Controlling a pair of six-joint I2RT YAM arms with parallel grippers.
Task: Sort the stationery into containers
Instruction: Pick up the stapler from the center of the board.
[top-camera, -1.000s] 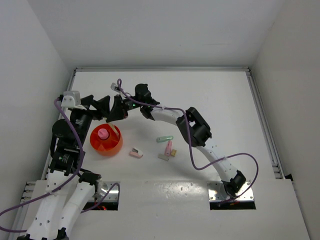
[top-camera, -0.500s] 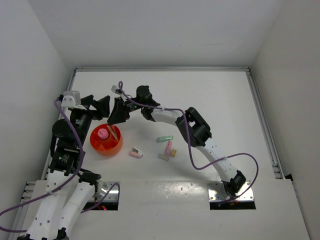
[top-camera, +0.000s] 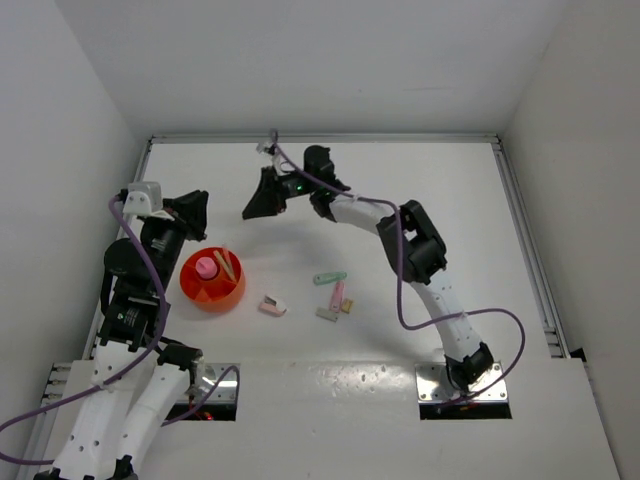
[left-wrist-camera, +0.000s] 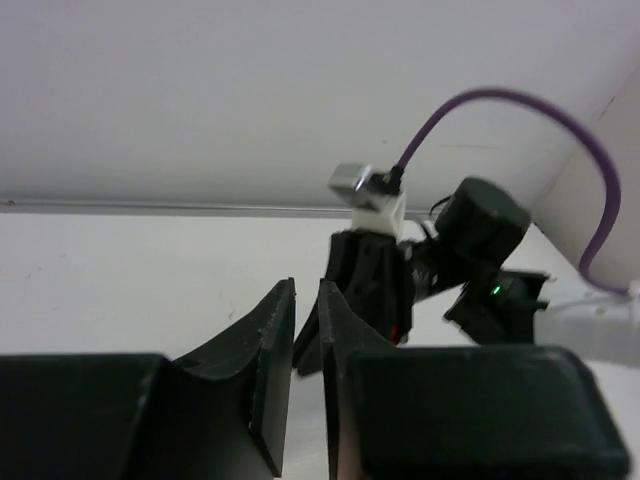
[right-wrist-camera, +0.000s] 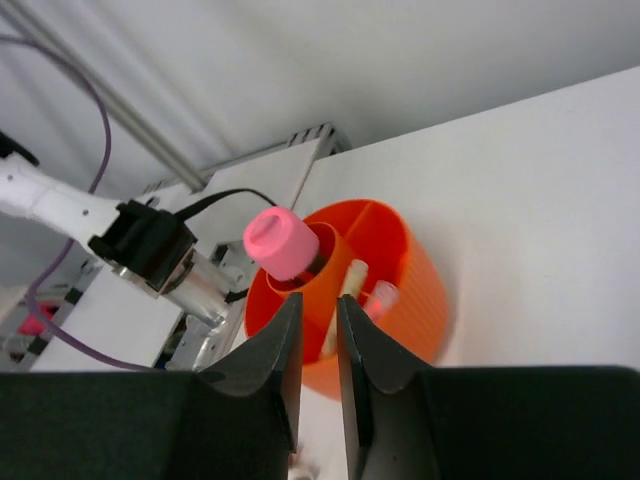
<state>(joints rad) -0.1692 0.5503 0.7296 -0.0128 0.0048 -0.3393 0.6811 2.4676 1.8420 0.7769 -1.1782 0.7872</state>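
Observation:
The orange bowl (top-camera: 212, 283) stands at the left and holds a pink-capped tube (top-camera: 206, 267) and thin pens (top-camera: 226, 262). In the right wrist view the bowl (right-wrist-camera: 405, 290), the tube (right-wrist-camera: 283, 243) and the pens (right-wrist-camera: 352, 280) show beyond my right gripper (right-wrist-camera: 318, 300). My right gripper (top-camera: 250, 210) hangs above the table behind the bowl, its jaws a narrow gap apart and empty. My left gripper (top-camera: 197, 207) sits behind the bowl's left side. My left gripper (left-wrist-camera: 307, 290) stands narrowly open and empty. Loose on the table lie a mint-green marker (top-camera: 329, 277), a pink marker (top-camera: 338, 294) and a pink eraser (top-camera: 272, 306).
Two small erasers (top-camera: 327, 313) lie beside the pink marker's near end. White walls close in the table on the left, back and right. The right arm (left-wrist-camera: 480, 225) with its purple cable fills the space ahead of the left wrist camera.
My right gripper has lifted away from the bowl and swung back and to the right. A thin pen now rests in the bowl. My left jaws have closed to a slit.

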